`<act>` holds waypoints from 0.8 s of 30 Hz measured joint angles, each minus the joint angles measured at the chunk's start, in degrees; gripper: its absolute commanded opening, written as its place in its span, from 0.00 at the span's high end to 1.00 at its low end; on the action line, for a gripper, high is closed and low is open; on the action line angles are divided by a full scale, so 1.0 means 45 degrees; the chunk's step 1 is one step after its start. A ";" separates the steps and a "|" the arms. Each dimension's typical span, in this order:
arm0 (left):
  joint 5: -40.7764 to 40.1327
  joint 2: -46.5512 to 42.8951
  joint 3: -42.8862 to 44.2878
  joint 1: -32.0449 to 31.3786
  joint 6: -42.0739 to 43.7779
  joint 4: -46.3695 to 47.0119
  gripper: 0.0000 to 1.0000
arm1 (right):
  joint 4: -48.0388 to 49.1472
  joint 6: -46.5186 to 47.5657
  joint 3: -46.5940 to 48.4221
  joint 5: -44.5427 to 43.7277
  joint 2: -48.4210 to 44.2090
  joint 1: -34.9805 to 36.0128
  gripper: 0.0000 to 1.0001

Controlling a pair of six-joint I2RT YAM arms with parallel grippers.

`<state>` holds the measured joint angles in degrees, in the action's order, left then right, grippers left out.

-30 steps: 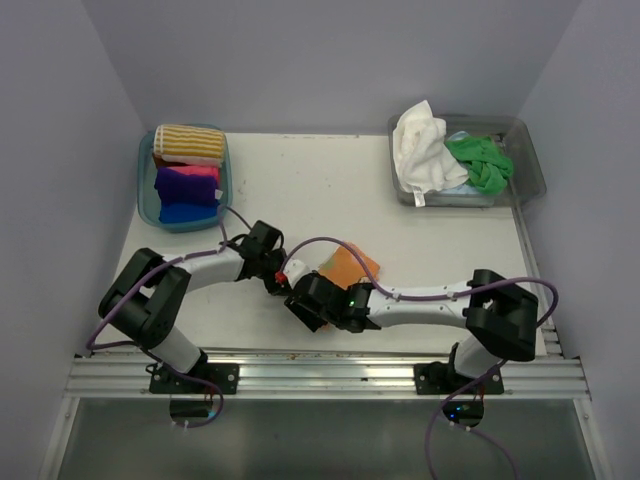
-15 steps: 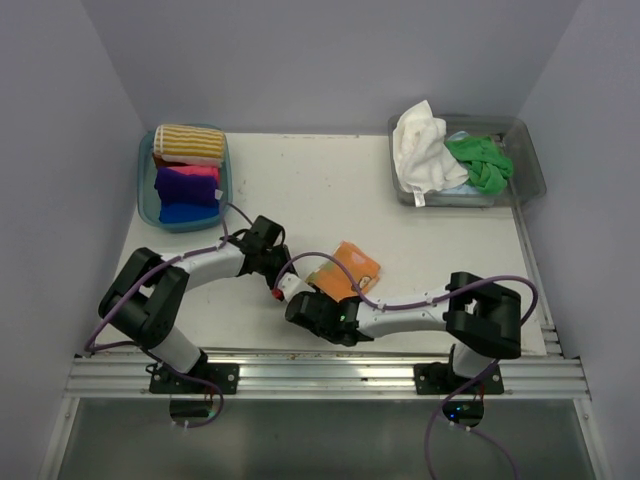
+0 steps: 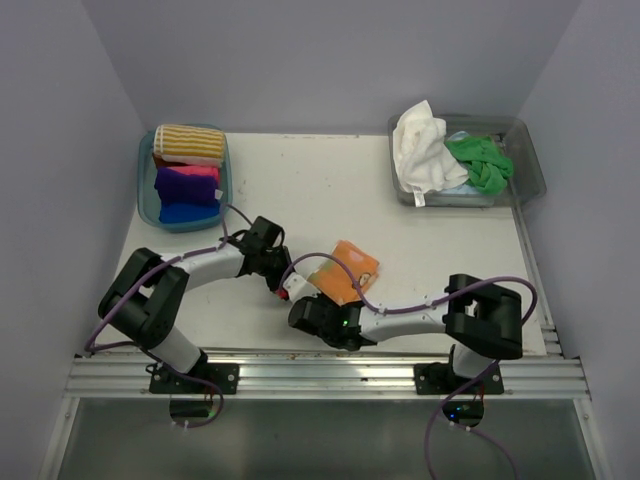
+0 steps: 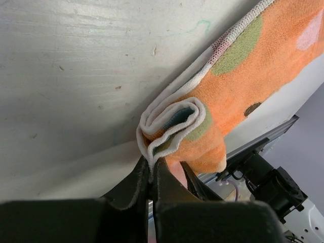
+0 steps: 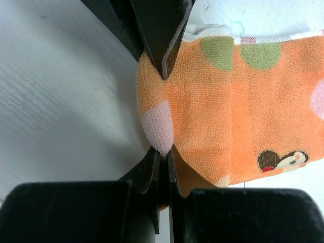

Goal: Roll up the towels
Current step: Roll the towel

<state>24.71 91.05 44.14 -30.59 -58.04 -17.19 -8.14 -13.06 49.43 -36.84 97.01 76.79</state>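
An orange towel (image 3: 352, 268) with coloured dots lies on the table's middle, and its near end is rolled over. In the left wrist view the towel (image 4: 243, 76) shows a curled white-backed end, and my left gripper (image 4: 150, 167) is shut on that edge. In the right wrist view my right gripper (image 5: 163, 154) is shut on the opposite end of the roll of the towel (image 5: 243, 101), with the left gripper's fingers (image 5: 162, 30) facing it across the roll. From above, the left gripper (image 3: 283, 285) and right gripper (image 3: 318, 296) meet at the towel's near-left corner.
A blue tub (image 3: 148, 200) at back left holds rolled towels: striped yellow (image 3: 190, 143), pink and purple (image 3: 187, 183), blue (image 3: 185, 212). A clear tub (image 3: 530, 170) at back right holds a white towel (image 3: 420, 145) and a green towel (image 3: 482, 162). A metal rail (image 3: 320, 372) runs along the near edge.
My right gripper has gone from open to shut on the orange towel's rolled end. The right arm shifted slightly left and nearer. The left gripper kept its hold.
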 measured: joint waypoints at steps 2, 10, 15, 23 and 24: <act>0.0029 -0.0044 0.0000 0.0024 0.0019 -0.0010 0.97 | -0.0029 -0.0044 -0.0053 0.0379 -0.0335 -0.0117 1.00; 0.0369 -0.0986 -0.0515 0.0335 0.0136 0.0112 0.71 | 0.0194 -0.0573 -0.0481 0.4240 -0.1894 -0.2361 1.00; 0.0612 -0.1394 -0.0627 0.0529 0.0291 0.0083 0.53 | 0.0282 -0.0884 -0.0481 0.6747 -0.1933 -0.3706 1.00; 0.0709 -0.1880 -0.0627 0.0714 0.0554 -0.0155 0.51 | 0.0733 -0.1530 -0.0481 1.0210 -0.1457 -0.4668 1.00; 0.0699 -0.1948 -0.0627 0.0733 0.0602 -0.0204 0.51 | 0.0792 -0.1608 -0.0481 1.0530 -0.1399 -0.4775 1.00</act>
<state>27.86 82.28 41.32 -27.29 -55.33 -18.11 -4.58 -20.29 47.27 10.55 90.72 55.31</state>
